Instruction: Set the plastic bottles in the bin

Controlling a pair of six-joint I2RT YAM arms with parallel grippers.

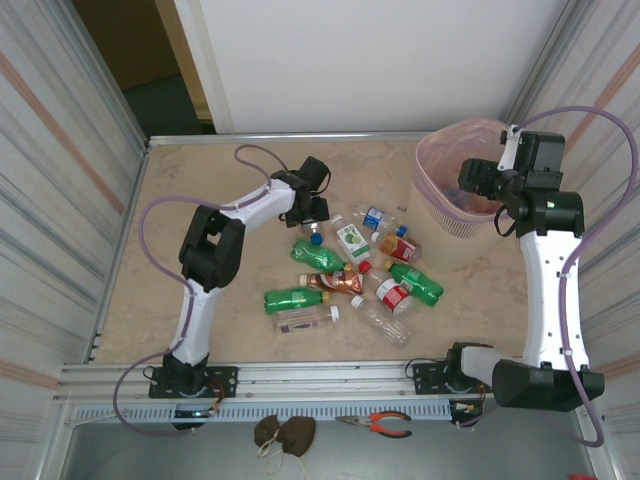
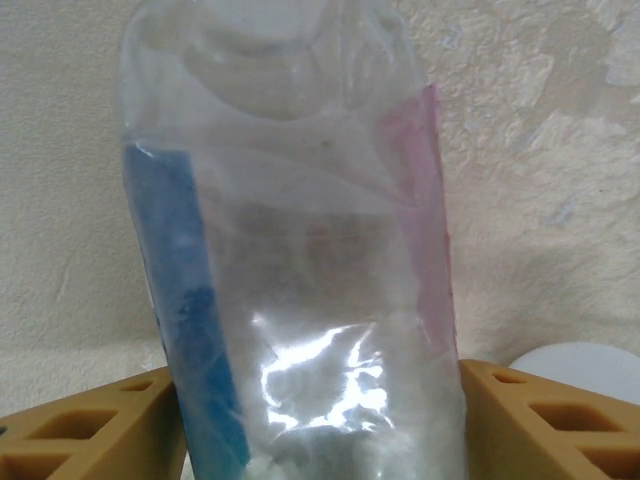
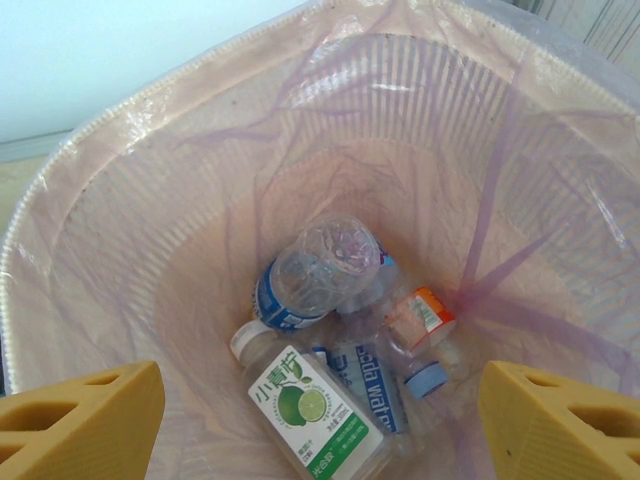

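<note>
Several plastic bottles lie in a heap mid-table, among them a lime-labelled one [image 1: 352,238], a green one [image 1: 294,298] and a red-labelled one [image 1: 393,295]. At the heap's far side my left gripper [image 1: 316,212] [image 2: 315,420] is part open around a clear bottle with a blue label [image 2: 300,250], its blue cap [image 1: 316,238] showing below the fingers. My right gripper [image 1: 472,183] [image 3: 320,400] hangs open over the bin [image 1: 430,150] [image 3: 150,200], with nothing between its fingers. Inside lie several bottles, such as a blue-labelled one [image 3: 310,275] and a lime-labelled one [image 3: 320,410].
The bin stands at the table's far right corner. Corrugated walls close in the left and right sides. Orange-handled pliers [image 1: 375,424] and a brown lump [image 1: 283,432] lie below the front rail. The far left of the table [image 1: 170,290] is bare.
</note>
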